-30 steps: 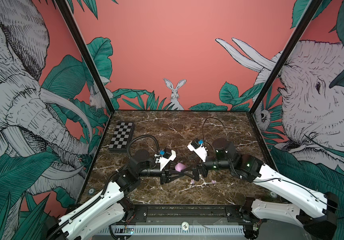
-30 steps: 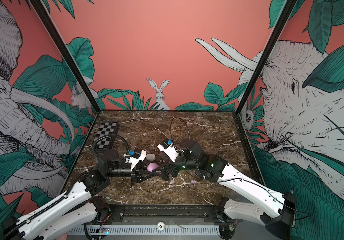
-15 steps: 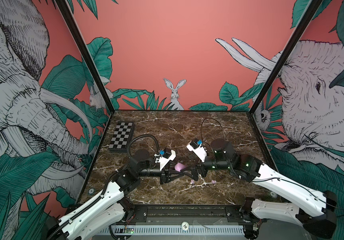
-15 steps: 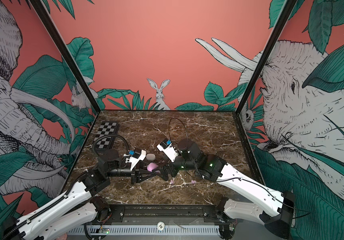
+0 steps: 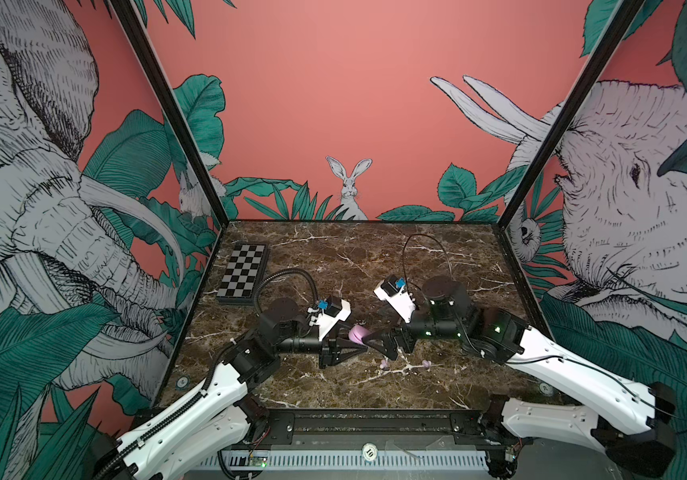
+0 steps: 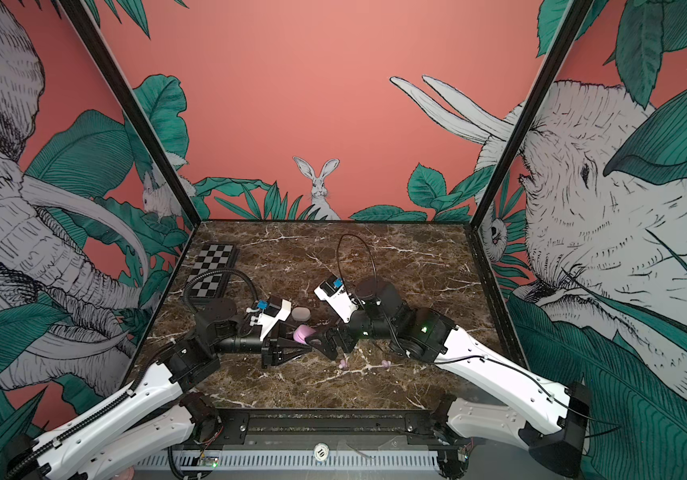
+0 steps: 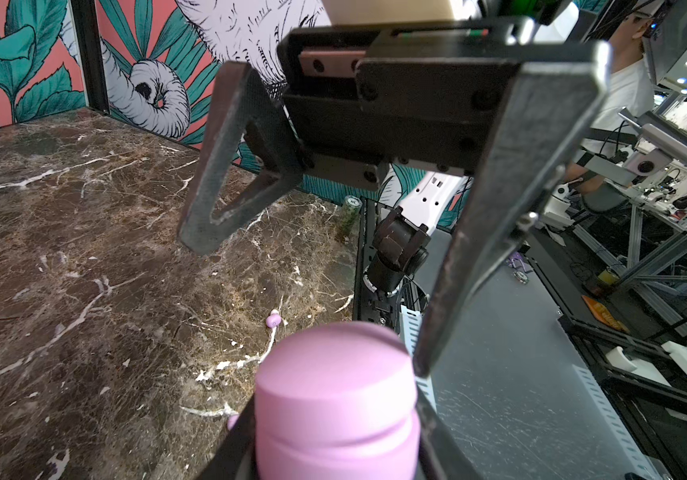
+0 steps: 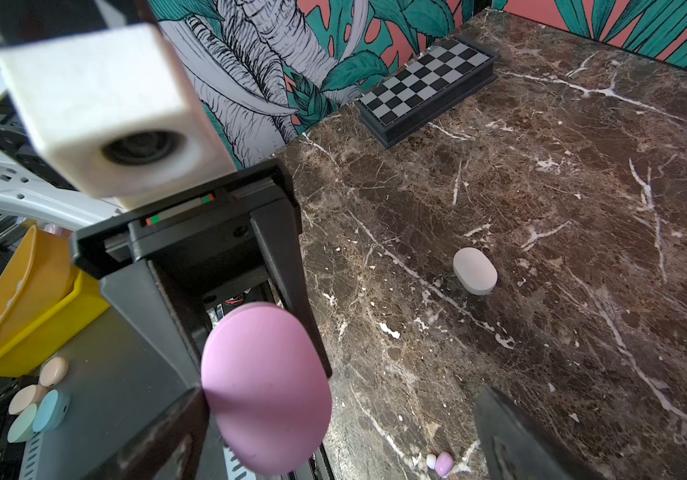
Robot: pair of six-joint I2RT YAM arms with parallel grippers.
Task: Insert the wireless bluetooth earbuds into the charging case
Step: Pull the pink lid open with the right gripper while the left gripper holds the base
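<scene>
Mid-table, left end effector (image 7: 333,453) grips lilac case (image 7: 333,374) facing splayed right end effector (image 7: 310,305).

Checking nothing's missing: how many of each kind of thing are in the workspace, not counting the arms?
Charging cases: 2, a lilac case and a white case
Lilac earbuds: 2
Chessboard: 1
Total: 5

The lilac case (image 8: 267,395) is smooth, matt plastic; the white case (image 8: 474,271) has the same finish. The fingers (image 7: 495,216) of my right claw (image 7: 308,307) are dark, matt and scuffed pale along the edges. The surface (image 8: 541,208) is polished brown marble with white veins. One lilac earbud (image 7: 273,320) looks glossy.
</scene>
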